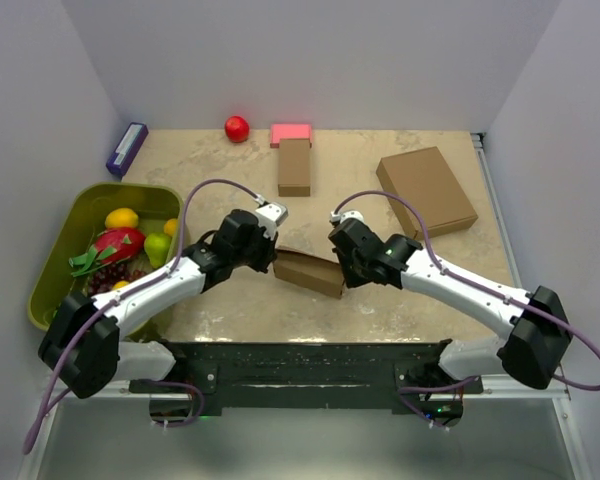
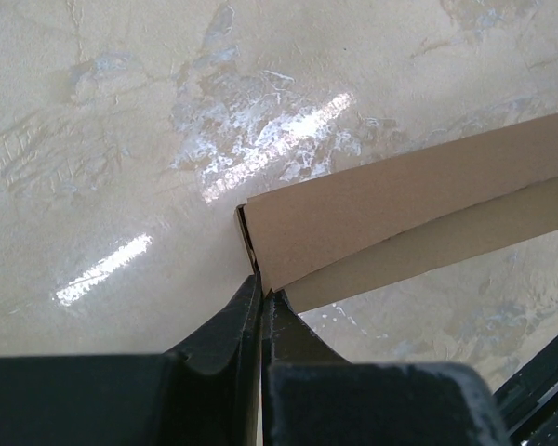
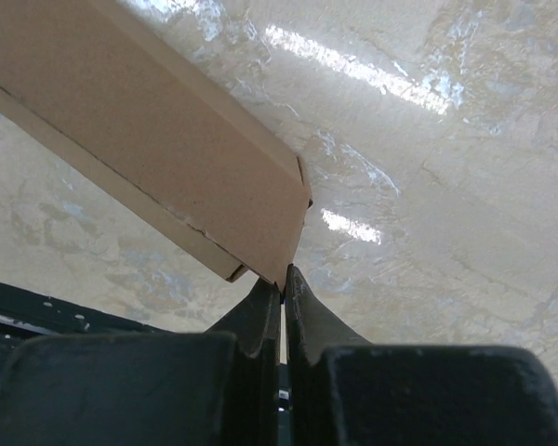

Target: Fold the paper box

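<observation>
Your paper box sits well to the near side of the narrow box, long axis running left to right between the arms. The left claw is pinching its left end and the right claw its right corner, so both are equally close. The table is glossy and marbled, with bare room toward the narrow box.
</observation>
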